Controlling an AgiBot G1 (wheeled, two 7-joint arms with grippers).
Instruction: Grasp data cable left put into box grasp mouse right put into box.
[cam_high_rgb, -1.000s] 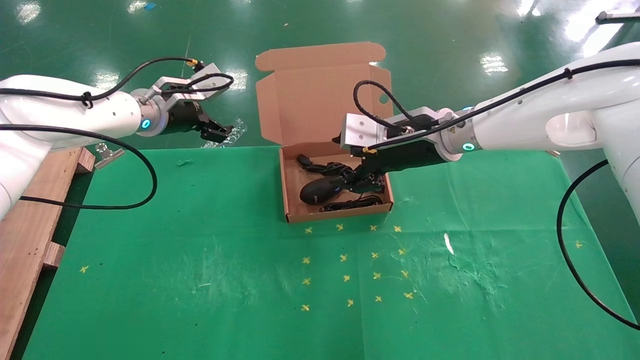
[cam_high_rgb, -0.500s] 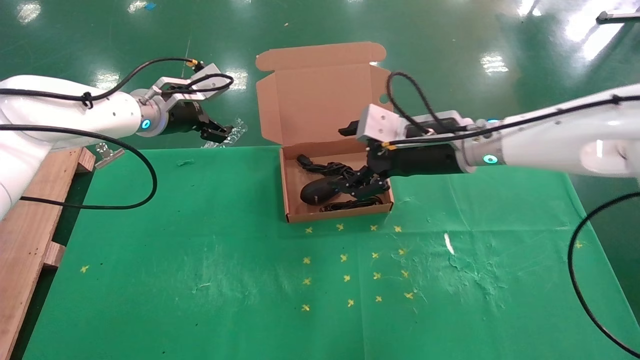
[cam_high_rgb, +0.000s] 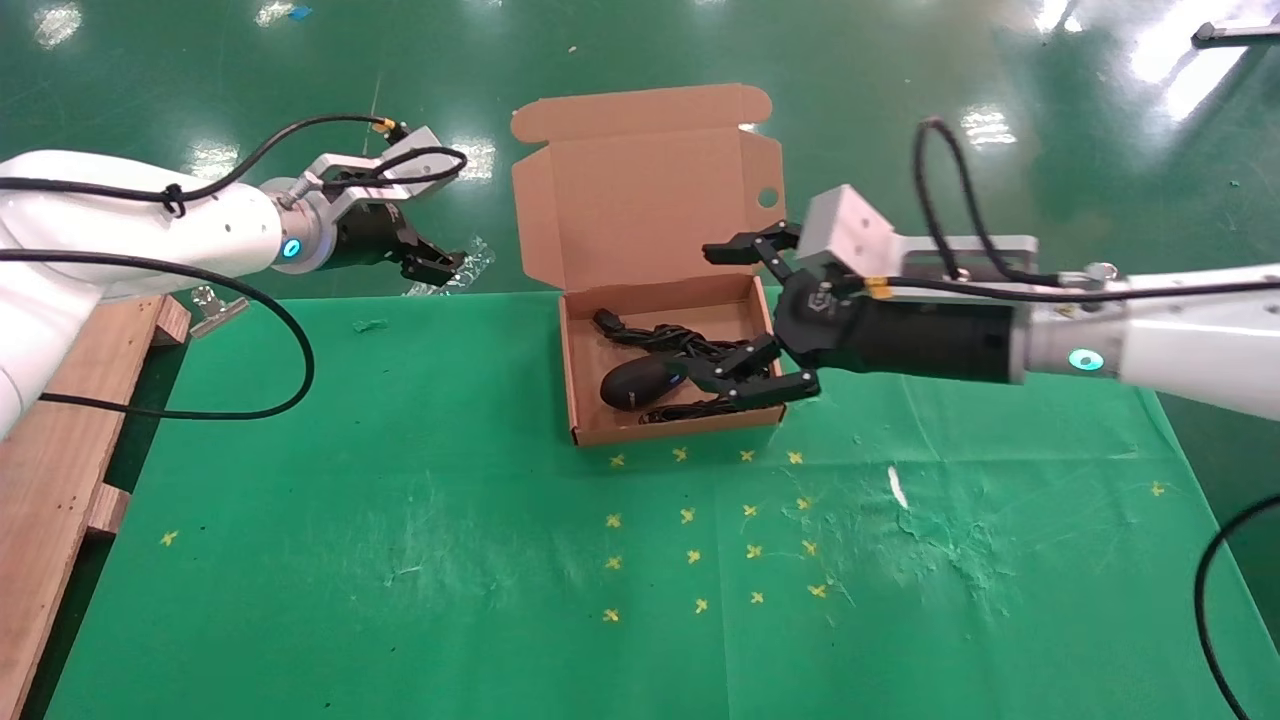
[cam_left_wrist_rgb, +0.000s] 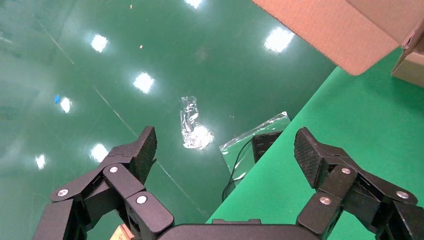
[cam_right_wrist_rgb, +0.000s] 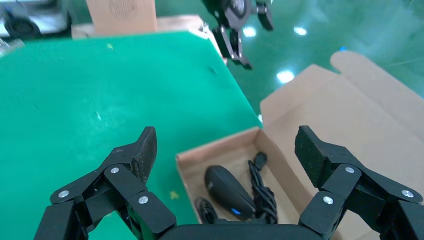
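The brown box (cam_high_rgb: 670, 428) stands open at the middle of the green table's far edge, its lid (cam_high_rgb: 640, 200) leaning back. The black mouse (cam_high_rgb: 640, 382) lies inside it, with the coiled data cable (cam_high_rgb: 660, 338) behind it and the mouse's thin wire (cam_high_rgb: 700, 408) in front. My right gripper (cam_high_rgb: 735, 320) is open and empty, just above the box's right wall. In the right wrist view the mouse (cam_right_wrist_rgb: 227, 191), the cable (cam_right_wrist_rgb: 262, 187) and the box (cam_right_wrist_rgb: 215, 145) lie below the open right gripper (cam_right_wrist_rgb: 226, 145). My left gripper (cam_high_rgb: 435, 262) is open and empty, parked past the table's far left edge.
A wooden pallet (cam_high_rgb: 60, 450) lies along the table's left side. A clear plastic bag (cam_left_wrist_rgb: 255, 145) with a dark item lies on the floor by the far table edge. Yellow cross marks (cam_high_rgb: 700, 520) dot the cloth in front of the box.
My right gripper has drawn back to the right and up out of the box, with its jaws wide open. The mouse stays in the box. The left arm has not moved.
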